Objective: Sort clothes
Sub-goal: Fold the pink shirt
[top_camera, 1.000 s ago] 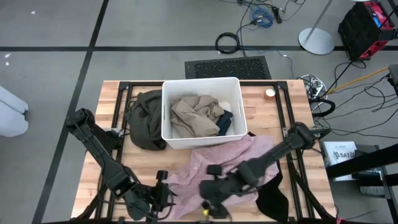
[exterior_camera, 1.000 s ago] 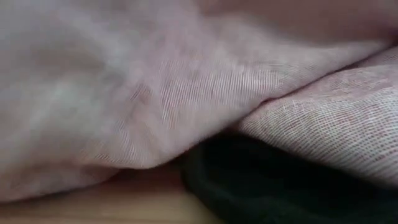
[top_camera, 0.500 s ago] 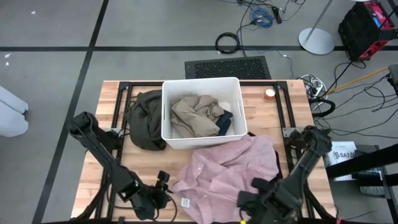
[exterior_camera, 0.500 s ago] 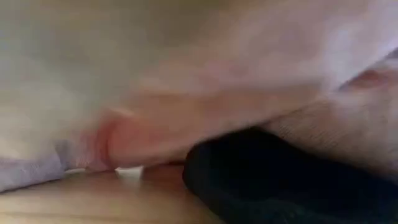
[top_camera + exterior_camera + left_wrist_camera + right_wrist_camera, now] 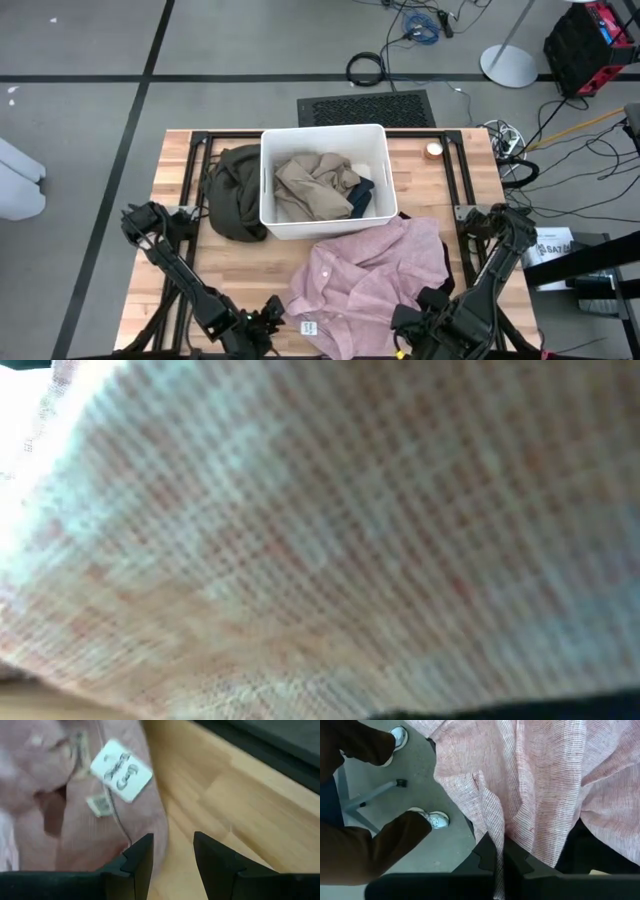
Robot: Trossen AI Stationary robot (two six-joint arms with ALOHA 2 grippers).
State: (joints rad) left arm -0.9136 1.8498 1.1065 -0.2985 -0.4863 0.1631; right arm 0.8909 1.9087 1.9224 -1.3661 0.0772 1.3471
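Five garments show: one pink woven shirt (image 5: 365, 280) spread on the table's near half, one olive-green garment (image 5: 234, 190) beside the bin, one beige-khaki garment (image 5: 312, 185) and one dark teal-blue piece (image 5: 360, 193) inside the bin, and one black garment (image 5: 592, 852) under the shirt. One white plastic bin (image 5: 325, 225). One wooden table (image 5: 440, 165). Two robot arms. Two white tags (image 5: 121, 770) on the shirt. Two sneakers (image 5: 436, 819) on the floor.
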